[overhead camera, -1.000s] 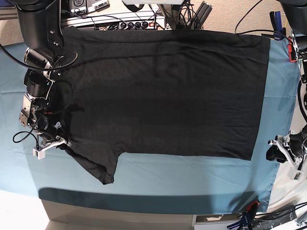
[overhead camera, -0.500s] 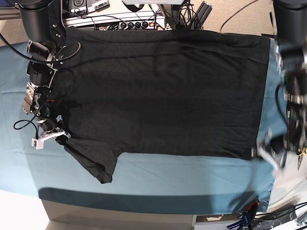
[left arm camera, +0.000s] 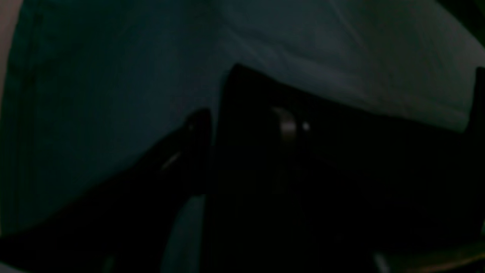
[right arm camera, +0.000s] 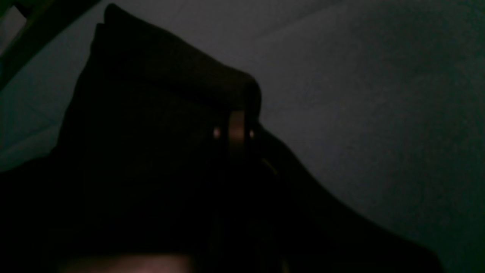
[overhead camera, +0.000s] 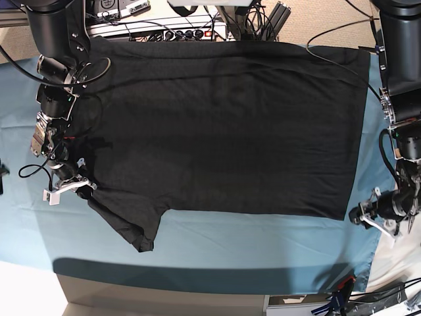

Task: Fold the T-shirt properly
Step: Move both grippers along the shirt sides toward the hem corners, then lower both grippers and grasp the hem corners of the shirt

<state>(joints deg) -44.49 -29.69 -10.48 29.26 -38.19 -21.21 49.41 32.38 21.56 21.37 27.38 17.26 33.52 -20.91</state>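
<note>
The black T-shirt (overhead camera: 223, 125) lies spread flat on the teal table cloth (overhead camera: 263, 247), plain side up, with one sleeve (overhead camera: 135, 230) pointing to the near left. My right gripper (overhead camera: 69, 189) sits at the shirt's left edge just above that sleeve. In the right wrist view it is shut (right arm camera: 237, 132) with dark T-shirt fabric (right arm camera: 151, 113) bunched around it. My left gripper (overhead camera: 363, 216) is low at the near right hem corner (overhead camera: 343, 214). The dim left wrist view shows that gripper (left arm camera: 238, 127) open, one finger (left arm camera: 193, 129) above the cloth beside the hem corner (left arm camera: 242, 83).
Cables and electronics (overhead camera: 164, 26) line the far edge behind the shirt. A loose cable (overhead camera: 329, 49) crosses the far right corner. A clamp (overhead camera: 342, 289) holds the cloth at the near right. The table's front edge (overhead camera: 164, 289) runs along the bottom.
My left arm has swung in from the right and come down at the near right hem corner. My right gripper shifted slightly up along the left edge, then stayed still.
</note>
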